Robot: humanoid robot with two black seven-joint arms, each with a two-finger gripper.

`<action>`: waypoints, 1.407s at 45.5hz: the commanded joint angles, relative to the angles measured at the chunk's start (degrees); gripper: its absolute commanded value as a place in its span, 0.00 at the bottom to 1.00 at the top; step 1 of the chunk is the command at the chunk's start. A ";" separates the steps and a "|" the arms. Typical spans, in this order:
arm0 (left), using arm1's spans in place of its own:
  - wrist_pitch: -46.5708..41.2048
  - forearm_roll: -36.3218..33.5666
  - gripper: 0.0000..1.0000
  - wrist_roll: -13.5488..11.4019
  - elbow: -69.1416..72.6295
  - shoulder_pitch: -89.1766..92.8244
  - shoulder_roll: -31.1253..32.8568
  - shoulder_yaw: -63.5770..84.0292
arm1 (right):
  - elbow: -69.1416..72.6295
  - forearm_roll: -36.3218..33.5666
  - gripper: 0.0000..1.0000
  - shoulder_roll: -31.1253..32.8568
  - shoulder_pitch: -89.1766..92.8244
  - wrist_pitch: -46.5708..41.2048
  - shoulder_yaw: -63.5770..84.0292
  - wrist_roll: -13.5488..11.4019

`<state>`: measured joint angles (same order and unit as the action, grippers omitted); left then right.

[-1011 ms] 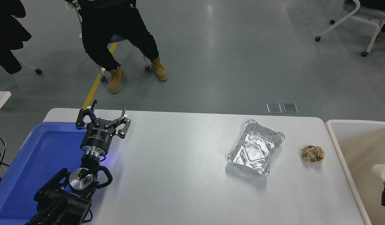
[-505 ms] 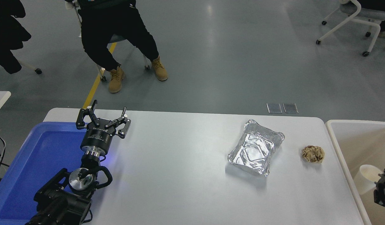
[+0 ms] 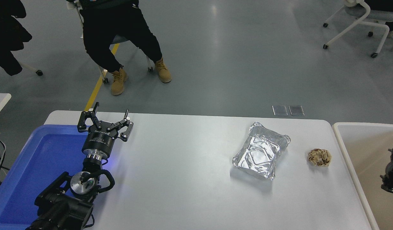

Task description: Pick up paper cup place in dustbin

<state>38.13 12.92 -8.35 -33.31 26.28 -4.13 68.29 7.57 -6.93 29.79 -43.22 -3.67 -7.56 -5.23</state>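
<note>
The dustbin (image 3: 362, 125) is a large beige bin with a thick pale rim, standing off the table's right end. The paper cup is out of view in this frame. Part of my right gripper (image 3: 392, 172) pokes in from the right edge, above the bin's inside; too little of it shows to tell how it stands. My left gripper (image 3: 105, 123) is parked at the lower left, open and holding nothing, over the edge of the blue tray.
A silver foil tray (image 3: 261, 153) lies right of the table's middle. A crumpled brown paper ball (image 3: 319, 157) sits between it and the bin. A blue plastic tray (image 3: 40, 159) fills the left end. A seated person is beyond the far edge.
Half a second ago the white cup showed inside the bin beside my right gripper; now it is out of sight. The right gripper has shifted farther up along the right edge. Left arm unmoved.
</note>
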 commanded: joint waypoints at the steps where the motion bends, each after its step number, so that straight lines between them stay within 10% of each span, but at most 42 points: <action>1: 0.01 0.00 0.99 0.00 0.00 0.00 0.00 0.00 | 7.72 4.82 1.00 6.24 -9.25 0.15 10.45 1.02; 47: 0.01 -0.09 0.99 0.00 0.00 0.00 0.00 0.00 | 60.89 21.60 1.00 6.07 -59.35 -0.72 62.67 1.10; 64: 0.01 -0.09 0.99 0.00 0.00 0.00 0.00 0.00 | 79.44 30.49 1.00 11.96 -76.83 -20.31 64.34 1.10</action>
<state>38.16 12.84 -8.35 -33.31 26.28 -4.13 68.29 77.27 18.64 39.49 -109.19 -12.18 54.54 -4.16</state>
